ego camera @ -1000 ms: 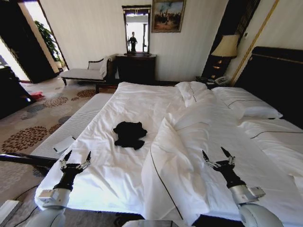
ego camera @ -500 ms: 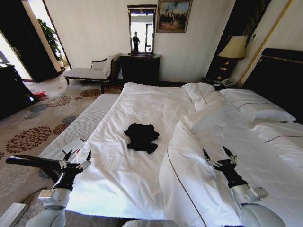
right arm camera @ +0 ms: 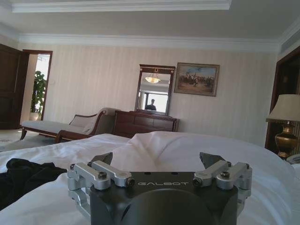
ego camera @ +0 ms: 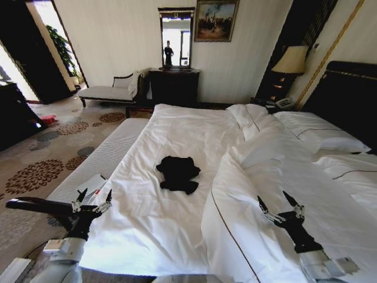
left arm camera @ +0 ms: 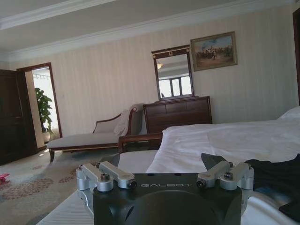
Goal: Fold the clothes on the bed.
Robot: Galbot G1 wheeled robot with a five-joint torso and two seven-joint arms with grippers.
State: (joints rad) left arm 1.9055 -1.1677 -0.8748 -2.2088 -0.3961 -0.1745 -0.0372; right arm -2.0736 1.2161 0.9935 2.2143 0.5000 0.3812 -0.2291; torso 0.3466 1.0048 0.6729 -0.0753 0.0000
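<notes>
Apparently the approach step: left gripper (ego camera: 92, 202) and right gripper (ego camera: 281, 210), both spread apart, must next reach the crumpled T-shirt (ego camera: 178, 173) on the bed (ego camera: 147, 230).

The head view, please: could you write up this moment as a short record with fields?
garment: black T-shirt, crumpled, lying on the sheet
bed: white bed, duvet bunched toward the robot's right
left tool: left tool open, at the bed's near left corner, apart from the T-shirt
right tool: right tool open, above the duvet
fold: not yet begun
</notes>
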